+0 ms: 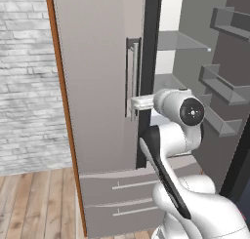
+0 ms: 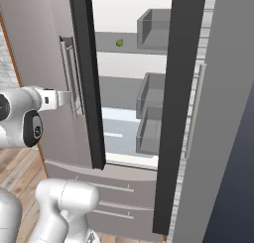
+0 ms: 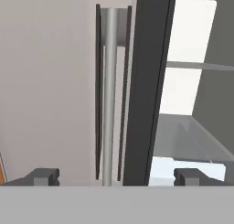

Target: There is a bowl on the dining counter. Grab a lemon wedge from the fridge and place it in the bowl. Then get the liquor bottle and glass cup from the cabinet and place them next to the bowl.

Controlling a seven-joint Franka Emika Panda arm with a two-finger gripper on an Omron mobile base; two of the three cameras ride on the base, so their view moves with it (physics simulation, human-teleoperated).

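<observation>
fridge (image 1: 97, 87): right door stands open, left door shut; interior shelves and door bins exposed.
lemon wedge (image 2: 119, 42): small green-yellow item on an upper shelf inside, untouched; identity judged, too small to confirm.
gripper (image 3: 116, 176): jaws spread wide, holding nothing; fingertips straddle the left door handle (image 3: 109, 95), close to it.
done: fridge opened.
left: fetch wedge, drop in bowl, then bottle and cup from cabinet.
</observation>
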